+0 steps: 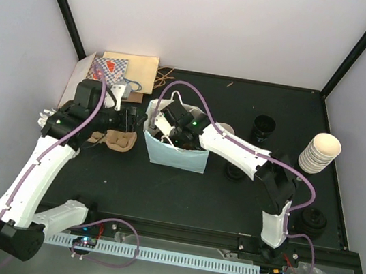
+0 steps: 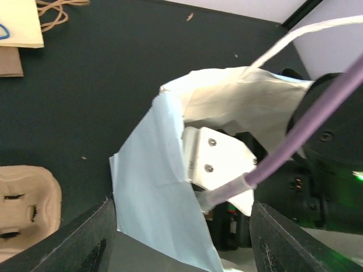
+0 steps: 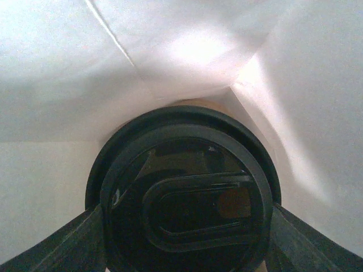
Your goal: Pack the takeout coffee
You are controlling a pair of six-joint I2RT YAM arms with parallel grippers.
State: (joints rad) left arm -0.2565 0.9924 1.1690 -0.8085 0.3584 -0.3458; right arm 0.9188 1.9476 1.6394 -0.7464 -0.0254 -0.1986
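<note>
The takeout coffee cup [image 3: 184, 209] is being pinched at its black lid between the right fingers [image 3: 59, 245], one at 8 o'clock of the lid and one at 4 o'clock in the right wrist view, so they are being read as clamped on the cup, not spread. The cup is being held upright inside the light blue bag [image 1: 175, 155], long axis vertical, lid up toward the wrist, white bag walls being seen close round it. The bag is being entered from its 3 o'clock by the right arm, the nearer one; the set-down is being judged as slanting down. The left fingers [image 2: 85, 241] are being held spread at the bag's 9 o'clock rim, paper edge between them, no pinch being visible. The brown cup carrier [image 1: 117, 141] is being seen just beside the bag at 9 o'clock.
</note>
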